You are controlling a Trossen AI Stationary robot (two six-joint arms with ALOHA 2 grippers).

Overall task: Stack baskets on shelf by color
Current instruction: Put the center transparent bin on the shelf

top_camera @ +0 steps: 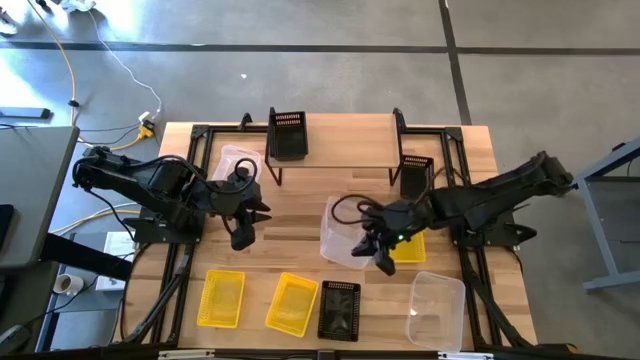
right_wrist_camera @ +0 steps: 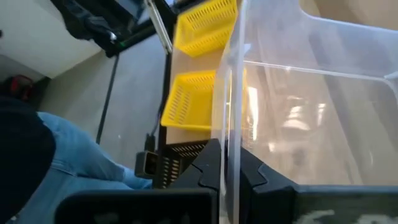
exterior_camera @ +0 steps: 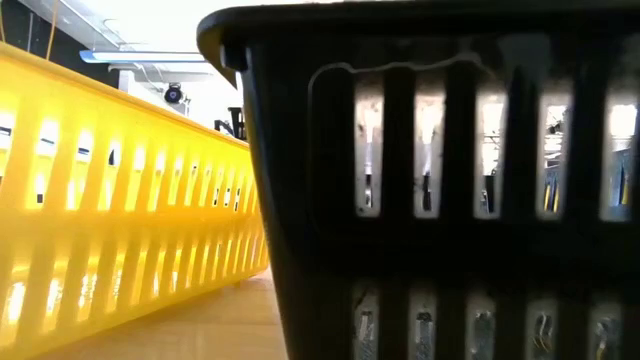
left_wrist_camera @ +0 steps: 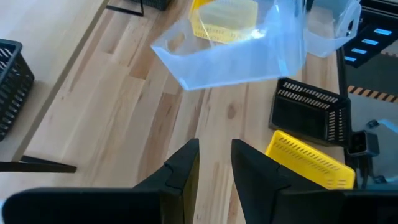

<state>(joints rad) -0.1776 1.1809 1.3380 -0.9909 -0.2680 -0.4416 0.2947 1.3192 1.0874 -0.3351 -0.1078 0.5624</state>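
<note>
My right gripper (right_wrist_camera: 230, 171) is shut on a clear basket (top_camera: 342, 232) held over the middle of the table, above a yellow basket (top_camera: 410, 250). My left gripper (left_wrist_camera: 215, 163) hangs open over bare wood left of centre (top_camera: 246, 236), with nothing between its fingers. The shelf (top_camera: 345, 128) stands at the far edge with a black basket (top_camera: 287, 135) on its left end. A second black basket (top_camera: 415, 175) sits on the table by the shelf's right legs. Another clear basket (top_camera: 240, 163) lies by the left arm. My right gripper pinches one side wall of the clear basket at its rim (right_wrist_camera: 229, 134), one finger inside the basket and one outside. The fingers come from the table's right side, slanting down. The basket is lifted clear of the table and tilted.
Along the near edge lie two yellow baskets (top_camera: 221, 297) (top_camera: 292, 303), a black basket (top_camera: 339, 310) and a clear basket (top_camera: 437, 308). In the low view a yellow basket (exterior_camera: 100, 230) and a black one (exterior_camera: 450, 200) fill the picture. A person's leg (right_wrist_camera: 68, 162) shows beside the table.
</note>
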